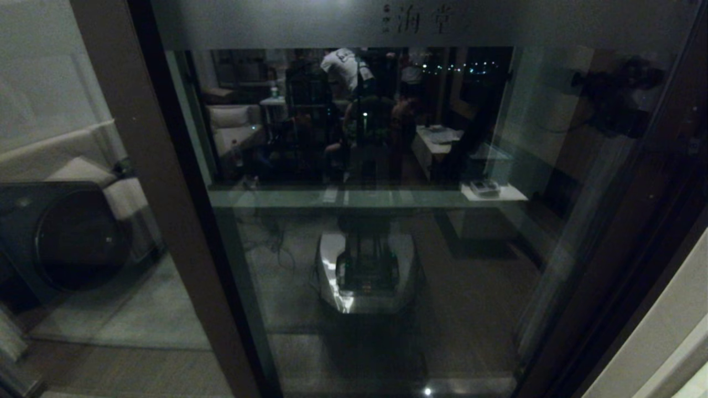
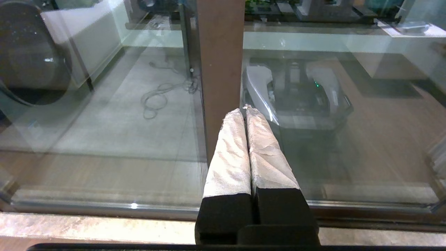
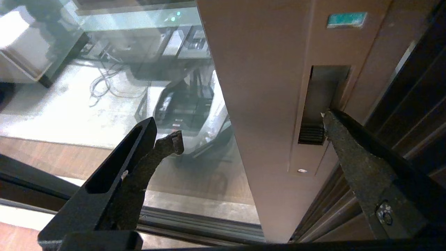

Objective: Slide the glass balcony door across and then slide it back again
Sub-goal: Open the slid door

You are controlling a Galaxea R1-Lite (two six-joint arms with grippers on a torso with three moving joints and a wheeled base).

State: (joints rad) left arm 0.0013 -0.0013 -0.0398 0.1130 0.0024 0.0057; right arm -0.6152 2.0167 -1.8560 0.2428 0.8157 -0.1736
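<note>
The right claw [image 3: 251, 129] stands spread wide at the right-hand upright of the glass balcony door [image 1: 365, 182], one dark finger [image 3: 352, 153] with its tip at the edge of the recessed slot handle [image 3: 318, 108] and the other finger [image 3: 153, 153] out in front of the glass. Whether the tip is truly inside the slot or only resting against its rim cannot be told from here. The left claw [image 2: 245, 109] is pressed closed with nothing between its padded fingers, its tips just beside the brown upright [image 2: 221, 69] on the door's left side.

The door fills the space directly before the robot, its frosted top strip [image 1: 420, 22] bearing Chinese characters, its right upright hard against the dark outer frame [image 1: 652, 221]; it looks to be at the end of its travel.

The chief risk is the hooked finger slipping: a shallow purchase on the slot's edge would likely skid off once the panel resists in its floor track [image 3: 195, 219], leaving the door where it is. A push angled into the panel rather than along the track could bind it or scrape the glass. The free finger could also strike the pane as the arm swings.

Beyond the glass, a round dark appliance [image 1: 66, 237] sits far left.
</note>
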